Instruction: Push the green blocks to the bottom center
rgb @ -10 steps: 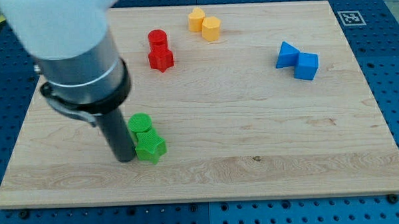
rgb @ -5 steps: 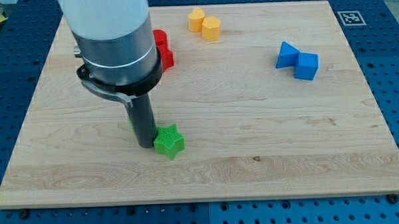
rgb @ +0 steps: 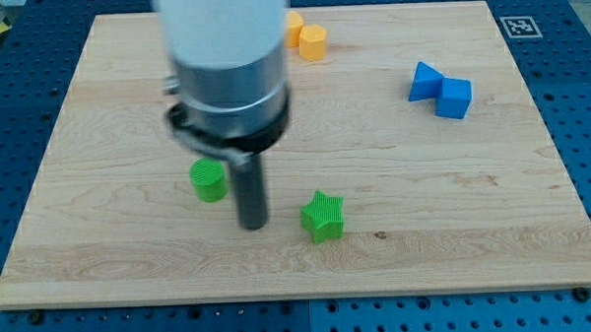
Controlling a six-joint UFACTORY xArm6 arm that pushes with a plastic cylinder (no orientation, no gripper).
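A green star block (rgb: 323,215) lies on the wooden board (rgb: 454,200) just below its middle. A green cylinder (rgb: 208,179) stands to its left. My tip (rgb: 253,225) rests on the board between the two green blocks, below and right of the cylinder and left of the star, touching neither as far as I can see. The arm's grey and white body rises above it and hides the board behind.
Two yellow blocks (rgb: 308,35) sit at the top centre, partly behind the arm. Two blue blocks (rgb: 441,89) sit at the upper right. A black-and-white marker (rgb: 516,26) is at the board's top right corner. The red blocks are hidden.
My tip moved right across the board. The green star slid to the right and away from the green cylinder, which stayed behind at the left. The arm now covers the red blocks.
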